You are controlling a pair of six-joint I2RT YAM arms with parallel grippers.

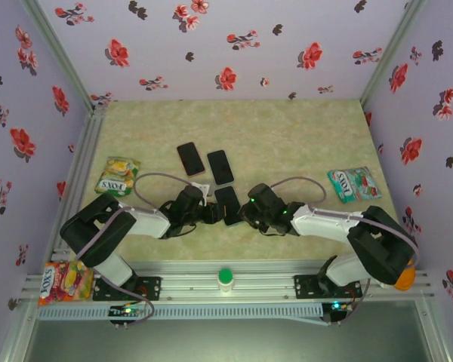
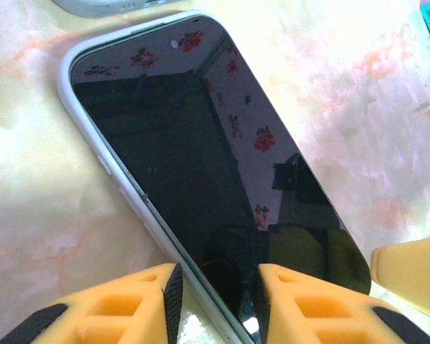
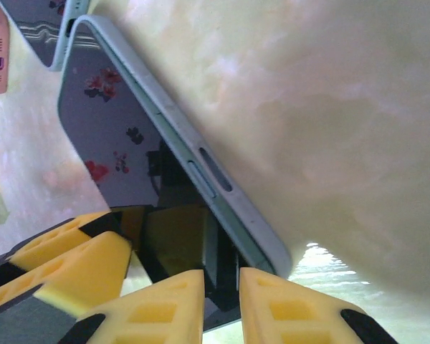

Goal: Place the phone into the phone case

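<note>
Left arm (image 1: 113, 226) first: chunky black joint housings with pale silver-white links between them. Right arm (image 1: 362, 241), same build, same two tones. A thin grey cable (image 1: 155, 179) loops loose off the left one, and a matching cable (image 1: 302, 181) arcs off the right. Small green lights (image 1: 253, 200) glow on the right wrist housing. Each arm sits on a black base plate (image 1: 128, 286). Close up, the left gripper (image 2: 215, 297) has yellow-orange moulded fingers (image 2: 122, 308) with rectangular pockets and black strips on their inner faces. The right gripper (image 3: 222, 290) has them too.
</note>
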